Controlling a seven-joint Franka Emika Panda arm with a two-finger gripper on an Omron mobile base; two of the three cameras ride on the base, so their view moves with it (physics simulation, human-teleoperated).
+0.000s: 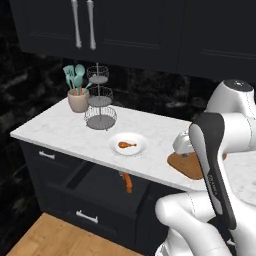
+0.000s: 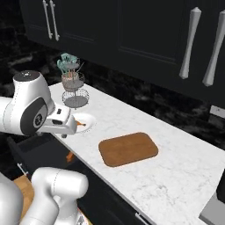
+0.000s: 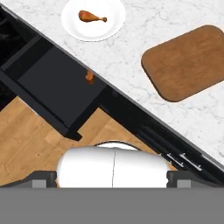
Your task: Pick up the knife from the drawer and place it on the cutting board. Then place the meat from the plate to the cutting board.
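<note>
We spot one knife (image 1: 128, 182), its orange handle poking up inside the one open drawer (image 1: 107, 186), right under the counter (image 1: 55, 131) edge. One piece of meat (image 1: 127, 145) sits on the single white plate (image 1: 140, 149); one cutting board (image 2: 128, 149) lies bare, apart from it. Behind: one wire stand (image 1: 99, 99) of three tiers, one pot (image 1: 78, 101) of teal spatulas (image 1: 74, 76). The gripper's fingers are apart. We read no writing.

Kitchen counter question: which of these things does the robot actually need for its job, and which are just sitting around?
Needed:
knife, in the open drawer
cutting board
meat on the plate

Just sitting around:
wire-mesh stand
pot of teal spatulas
upper cabinets
</note>
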